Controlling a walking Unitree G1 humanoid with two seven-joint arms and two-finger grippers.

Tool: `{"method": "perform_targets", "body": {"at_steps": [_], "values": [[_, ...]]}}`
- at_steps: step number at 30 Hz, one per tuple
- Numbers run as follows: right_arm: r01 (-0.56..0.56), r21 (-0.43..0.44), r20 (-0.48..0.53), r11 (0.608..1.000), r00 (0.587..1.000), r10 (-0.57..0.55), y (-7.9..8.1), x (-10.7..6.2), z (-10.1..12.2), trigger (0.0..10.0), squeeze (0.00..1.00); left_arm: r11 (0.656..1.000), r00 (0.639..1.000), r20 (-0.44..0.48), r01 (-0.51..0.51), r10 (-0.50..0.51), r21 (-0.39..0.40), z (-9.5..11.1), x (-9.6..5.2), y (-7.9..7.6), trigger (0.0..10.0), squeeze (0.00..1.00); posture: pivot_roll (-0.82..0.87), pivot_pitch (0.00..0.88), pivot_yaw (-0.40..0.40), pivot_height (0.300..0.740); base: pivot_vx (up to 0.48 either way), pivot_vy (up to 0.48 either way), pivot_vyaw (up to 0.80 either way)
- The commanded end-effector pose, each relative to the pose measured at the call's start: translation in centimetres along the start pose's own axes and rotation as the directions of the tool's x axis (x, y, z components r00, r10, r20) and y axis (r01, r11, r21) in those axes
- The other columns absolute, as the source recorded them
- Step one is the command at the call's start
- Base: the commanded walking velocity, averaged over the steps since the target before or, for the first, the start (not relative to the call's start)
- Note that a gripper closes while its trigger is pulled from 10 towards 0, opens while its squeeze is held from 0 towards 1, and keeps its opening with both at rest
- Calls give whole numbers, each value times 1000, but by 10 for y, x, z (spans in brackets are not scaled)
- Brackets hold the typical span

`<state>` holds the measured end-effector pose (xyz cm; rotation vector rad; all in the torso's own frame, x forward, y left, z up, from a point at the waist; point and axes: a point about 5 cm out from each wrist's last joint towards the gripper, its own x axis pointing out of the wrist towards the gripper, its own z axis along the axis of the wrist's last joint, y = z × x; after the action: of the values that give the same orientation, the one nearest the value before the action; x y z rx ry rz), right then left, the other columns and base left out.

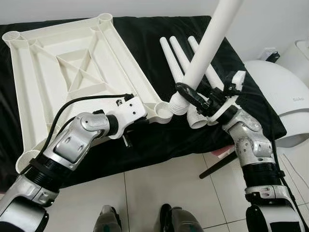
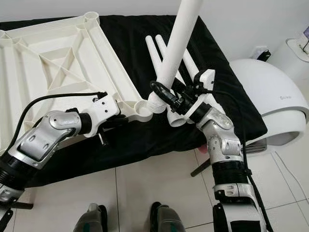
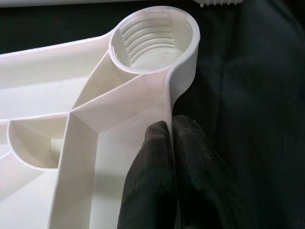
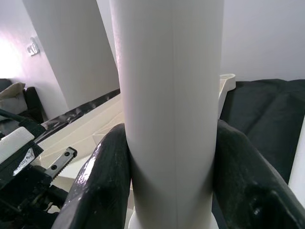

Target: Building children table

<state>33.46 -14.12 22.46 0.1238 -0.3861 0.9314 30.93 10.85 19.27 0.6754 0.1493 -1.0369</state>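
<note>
Right pincer [image 1: 190,95] clamping table leg [image 1: 207,43], tilted, threaded end toward tabletop socket [image 1: 164,111]

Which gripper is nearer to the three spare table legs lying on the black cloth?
Right. The right gripper, clamped on the raised table leg, sits directly over the spare legs. The left gripper pinches the tabletop edge beside its corner socket, farther away.

A black cloth [image 1: 159,140] covers the table. On it lies the upturned white tabletop [image 1: 72,72]; just beside its socket corner lie three white legs [image 1: 175,60].
</note>
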Motion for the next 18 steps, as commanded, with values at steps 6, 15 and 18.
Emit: {"method": "perform_targets", "body": {"at_steps": [6, 15, 18], "values": [[-34, 4, 3, 999, 999, 34, 2, 6, -11, 10000, 0, 1000, 998, -59, 15, -16, -11, -9, -3, -8, 10000, 0, 97, 201, -43, 740, 0, 0, 0], [-80, 18, 4, 997, 997, 80, 8, 18, -20, 10000, 0, 1000, 998, -53, 15, -15, -7, -5, -3, -11, 10000, 0, 107, 206, -52, 740, 0, 0, 0], [-107, 18, 4, 994, 994, 107, 10, 23, -22, 10000, 0, 1000, 999, -51, 17, -17, -5, -3, -3, -12, 10000, 0, 110, 209, -56, 740, 0, 0, 0]]}}
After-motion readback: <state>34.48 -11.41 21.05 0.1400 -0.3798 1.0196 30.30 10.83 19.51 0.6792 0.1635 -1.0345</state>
